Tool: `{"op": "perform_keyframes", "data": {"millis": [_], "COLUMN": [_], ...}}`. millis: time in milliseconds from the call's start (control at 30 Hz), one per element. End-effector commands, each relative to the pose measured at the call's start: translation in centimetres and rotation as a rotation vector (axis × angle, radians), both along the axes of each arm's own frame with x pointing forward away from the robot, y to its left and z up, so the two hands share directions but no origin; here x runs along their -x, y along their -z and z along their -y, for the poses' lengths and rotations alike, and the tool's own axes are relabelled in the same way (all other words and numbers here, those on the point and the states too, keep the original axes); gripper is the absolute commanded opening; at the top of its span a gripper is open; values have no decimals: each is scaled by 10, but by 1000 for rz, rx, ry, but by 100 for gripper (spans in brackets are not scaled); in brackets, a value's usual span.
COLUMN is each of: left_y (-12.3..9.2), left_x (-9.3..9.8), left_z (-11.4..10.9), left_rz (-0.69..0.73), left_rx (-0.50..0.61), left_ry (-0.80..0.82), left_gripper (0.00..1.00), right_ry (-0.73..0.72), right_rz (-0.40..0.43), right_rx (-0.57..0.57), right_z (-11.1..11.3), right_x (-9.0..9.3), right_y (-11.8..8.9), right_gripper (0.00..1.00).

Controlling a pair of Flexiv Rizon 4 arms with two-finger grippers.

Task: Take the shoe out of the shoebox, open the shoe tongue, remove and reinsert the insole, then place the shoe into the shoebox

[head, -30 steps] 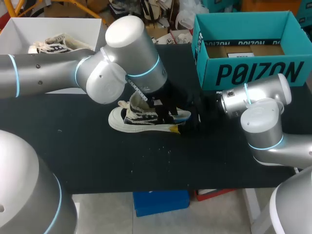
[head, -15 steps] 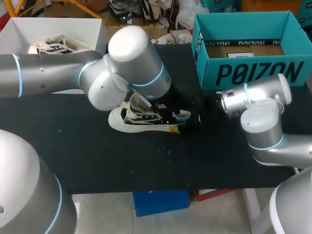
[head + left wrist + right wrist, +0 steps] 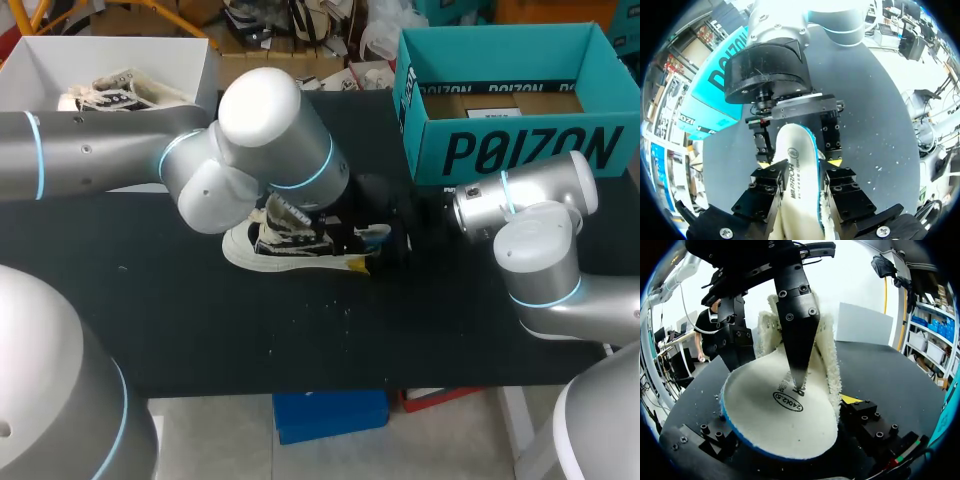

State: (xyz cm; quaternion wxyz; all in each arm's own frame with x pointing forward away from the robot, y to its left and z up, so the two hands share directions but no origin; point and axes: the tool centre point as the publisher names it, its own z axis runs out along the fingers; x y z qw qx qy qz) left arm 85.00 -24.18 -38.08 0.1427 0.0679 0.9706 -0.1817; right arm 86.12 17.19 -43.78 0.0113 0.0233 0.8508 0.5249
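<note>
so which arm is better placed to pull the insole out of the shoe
Right, I'd say: the right hand is at the insole's exposed end; the left hand sits over the shoe.

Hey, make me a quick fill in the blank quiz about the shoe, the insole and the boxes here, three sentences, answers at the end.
The shoe lies on the black ___, outside the teal shoebox. The white insole has a ___ rim. A second shoe sits in the ___ box at the far left of the head view.
Missing words: table; blue; white.
</note>
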Motion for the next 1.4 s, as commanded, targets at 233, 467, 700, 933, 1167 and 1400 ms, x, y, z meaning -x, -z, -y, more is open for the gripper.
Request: {"op": "perform_keyframes", "data": {"millis": [233,467,700,933,1167,1400], "left_y": [8,8,-6,-46,-86,-133], "left_x": [-2,-2,12,45,55,47], "left_z": [-3,-5,-11,-15,-12,5], "left_rz": [15,10,-31,-83,-185,-381], "left_rx": [3,6,27,116,254,479], "left_ry": [-13,-18,22,142,203,204], "left_gripper": [33,0,0,0,0,0], "right_ry": [0,0,0,0,0,0], "right_rz": [-2,-2,-2,-2,-2,-2], "right_rx": [2,2,2,2,2,2], "right_z": [1,1,1,1,1,1], "right_x": [1,1,1,1,1,1], "right_y": [3,3,3,3,3,3], "right_gripper": [0,0,0,0,0,0]}}
